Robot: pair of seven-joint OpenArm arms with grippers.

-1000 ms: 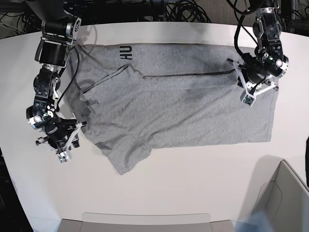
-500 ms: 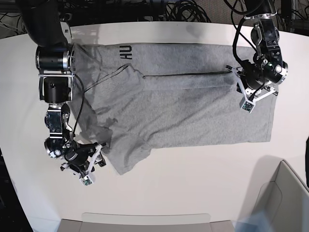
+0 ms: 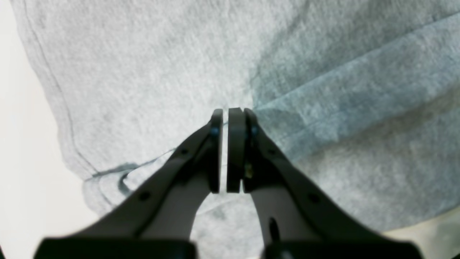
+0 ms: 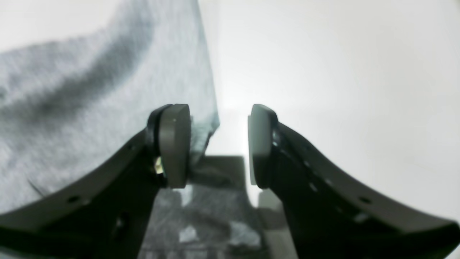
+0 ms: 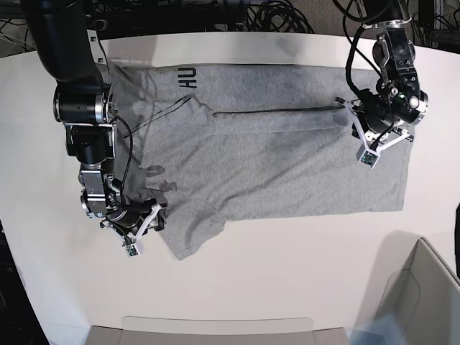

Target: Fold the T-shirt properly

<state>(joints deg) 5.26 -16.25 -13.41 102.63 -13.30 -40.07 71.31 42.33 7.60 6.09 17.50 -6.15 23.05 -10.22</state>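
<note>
The heather-grey T-shirt [image 5: 287, 165] lies spread on the white table [image 5: 287, 259], its top part folded down along a dark line, with dark letters at the upper left. My left gripper [image 5: 343, 106] hangs above the right end of that fold. In the left wrist view its jaws [image 3: 228, 109] stand shut, holding nothing, well above the T-shirt [image 3: 143, 72] where the folded layer starts. My right gripper [image 5: 155, 210] is at the lower left sleeve. It is open [image 4: 218, 108], one finger over the cloth [image 4: 72, 108] and the sleeve edge in the gap, with nothing gripped.
A cardboard box [image 5: 424, 287] stands at the lower right corner. A pale tray rim [image 5: 215, 330] lies along the front edge. Cables [image 5: 280, 18] run behind the table's back edge.
My right arm has swung down the shirt's left side to the lower sleeve, and its jaws have opened wider. The left gripper has stayed at the fold's end.
</note>
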